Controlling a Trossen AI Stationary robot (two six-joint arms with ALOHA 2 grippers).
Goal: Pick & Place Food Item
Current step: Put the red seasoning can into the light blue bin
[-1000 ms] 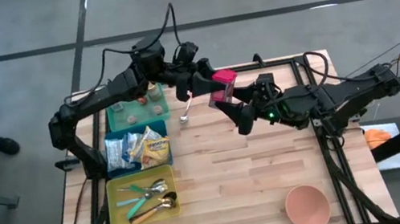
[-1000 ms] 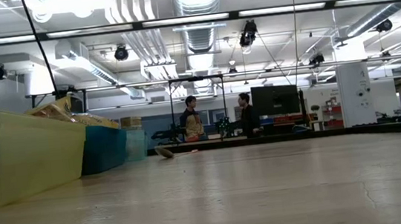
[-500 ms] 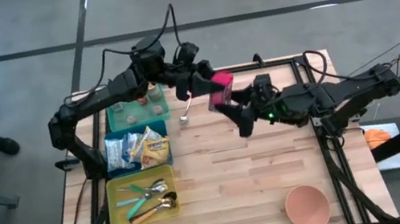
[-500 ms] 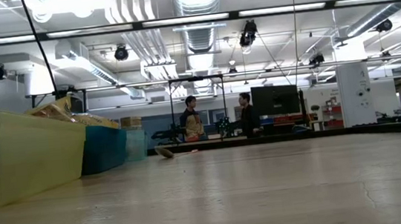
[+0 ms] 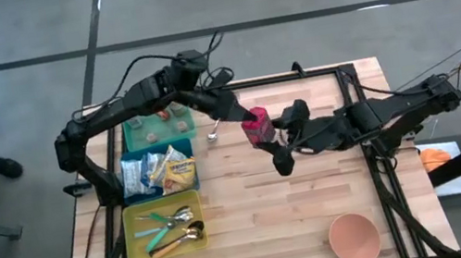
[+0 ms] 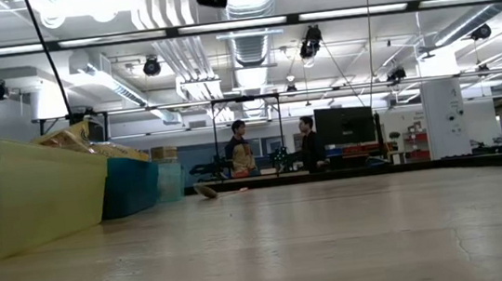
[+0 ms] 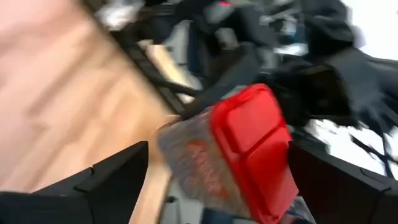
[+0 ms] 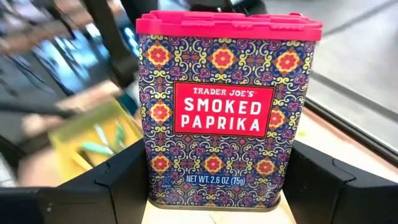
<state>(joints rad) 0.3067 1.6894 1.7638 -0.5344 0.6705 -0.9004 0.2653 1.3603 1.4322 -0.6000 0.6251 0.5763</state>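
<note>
Right gripper (image 5: 266, 136): clamped on the smoked paprika tin (image 5: 257, 127), one dark finger (image 8: 121, 180) on each side of its lower half in the right wrist view. Tin held in the air above the far middle of the wooden table (image 5: 317, 199), clear of the boards. Long axis from base to pink lid; lid end uppermost and leaned toward the left arm, as the pink top seen from above shows. Printed label side turned squarely to the right wrist camera, lettering upright there, base nearest that gripper's palm.

Left gripper (image 5: 238, 116): just beside the tin on its lid side, fingers spread wide with a gap between the left finger (image 7: 106, 180) and the tin (image 7: 230, 155) in the left wrist view. Lid turned partly toward that camera, tin body slanting away from it.

Along the table's left edge, well apart from the tin: teal bin (image 5: 155, 127), blue bin of packets (image 5: 158, 171), yellow bin of cutlery (image 5: 165, 229). Small spoon (image 5: 212, 134) on the boards near the teal bin. Pink bowl (image 5: 354, 238) at the near right corner.
</note>
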